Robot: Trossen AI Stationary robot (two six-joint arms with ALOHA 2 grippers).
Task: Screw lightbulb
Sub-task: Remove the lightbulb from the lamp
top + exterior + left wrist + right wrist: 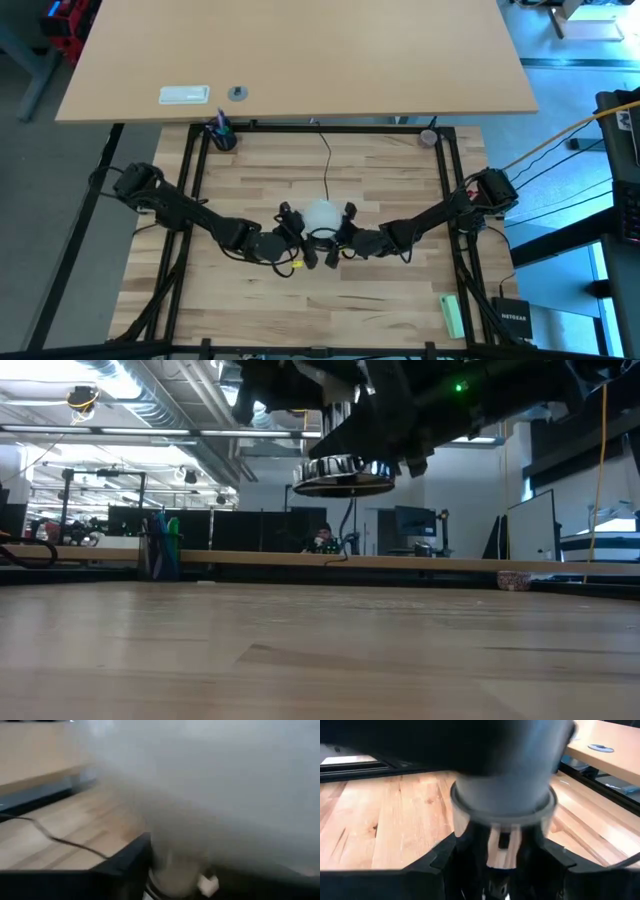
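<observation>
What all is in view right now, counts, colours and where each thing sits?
lightbulb: one, frosted white, mid-table between both claws
socket: one, silver, raised above the table under the arms
cord: one, thin black, running from the bulb toward the far edge
table: one, light wood, under both arms
cup of pens: one, dark, far left corner
green object: one, near right corner
left claw: one, dark, at the bulb's left side
right claw: one, dark, at the bulb's right side

The small frosted white rounded lightbulb (322, 214) sits held above the wooden table's middle, nearer its far edge.
</observation>
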